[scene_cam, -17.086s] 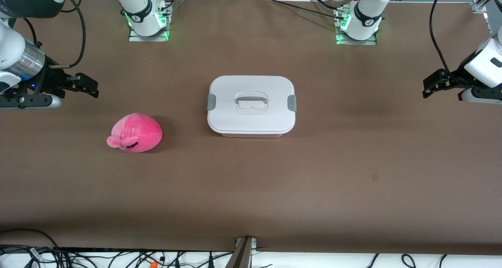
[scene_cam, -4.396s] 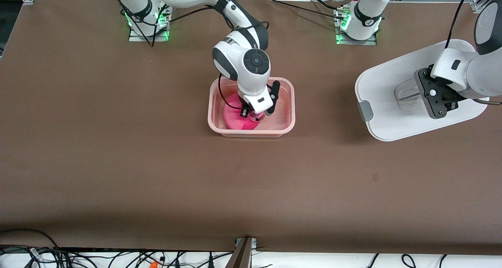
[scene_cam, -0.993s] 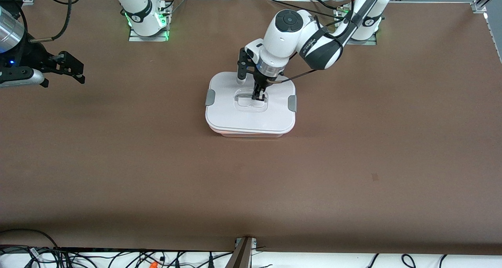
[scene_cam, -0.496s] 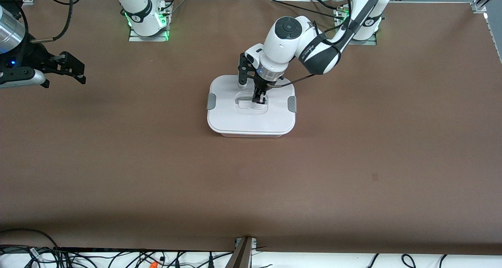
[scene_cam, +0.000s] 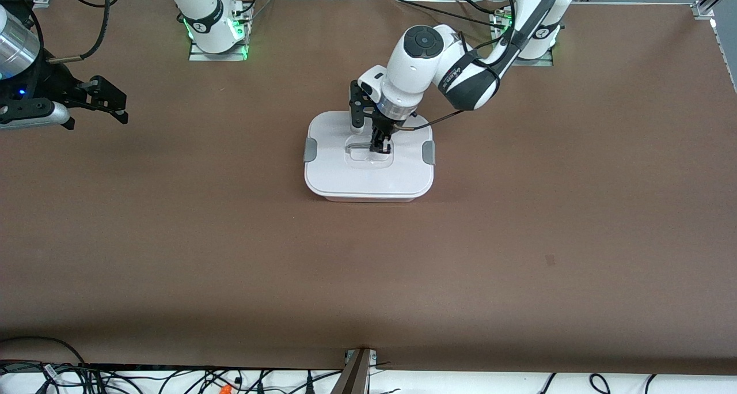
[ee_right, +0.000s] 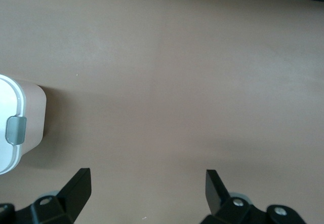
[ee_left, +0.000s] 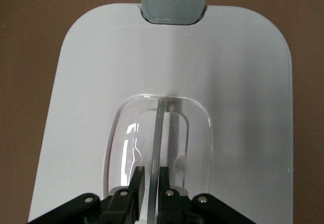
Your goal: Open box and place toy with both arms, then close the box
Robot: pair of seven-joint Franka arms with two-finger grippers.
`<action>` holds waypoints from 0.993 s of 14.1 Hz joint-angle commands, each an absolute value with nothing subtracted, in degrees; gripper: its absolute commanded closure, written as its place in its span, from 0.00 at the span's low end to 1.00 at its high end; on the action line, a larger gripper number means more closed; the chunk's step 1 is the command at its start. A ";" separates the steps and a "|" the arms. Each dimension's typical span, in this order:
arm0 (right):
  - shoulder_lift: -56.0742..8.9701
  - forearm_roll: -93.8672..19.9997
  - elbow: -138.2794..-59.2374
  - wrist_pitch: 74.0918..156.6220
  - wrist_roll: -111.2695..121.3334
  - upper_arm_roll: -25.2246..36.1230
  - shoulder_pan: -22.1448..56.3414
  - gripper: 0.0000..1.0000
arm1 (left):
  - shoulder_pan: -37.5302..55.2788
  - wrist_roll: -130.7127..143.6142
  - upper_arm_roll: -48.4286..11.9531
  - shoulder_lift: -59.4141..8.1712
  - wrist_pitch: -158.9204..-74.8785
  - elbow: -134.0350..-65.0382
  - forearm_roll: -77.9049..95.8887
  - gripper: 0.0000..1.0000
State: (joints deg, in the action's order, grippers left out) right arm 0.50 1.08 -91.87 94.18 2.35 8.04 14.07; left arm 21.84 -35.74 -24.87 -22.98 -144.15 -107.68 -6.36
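Note:
The box stands mid-table with its white lid seated flat, and a grey clip shows at each end. My left gripper reaches down into the lid's clear recess. In the left wrist view its fingers straddle the thin grey handle bar, open a little, with a thin gap on one side. My right gripper waits wide open above bare table toward the right arm's end; nothing is between its fingers. The toy is hidden.
The brown table is bare around the box. A corner of the box with one grey clip shows in the right wrist view. Cables lie along the table edge nearest the front camera.
The lid has settled from slightly askew to flat on the tub. The left gripper's fingers have eased apart a little around the handle bar. The right arm has barely moved.

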 commanded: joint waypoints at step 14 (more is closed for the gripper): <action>0.44 0.97 -90.97 92.46 1.49 7.12 13.45 0.00 | -3.56 -31.55 -24.78 -14.06 -94.22 -83.06 -3.52 0.00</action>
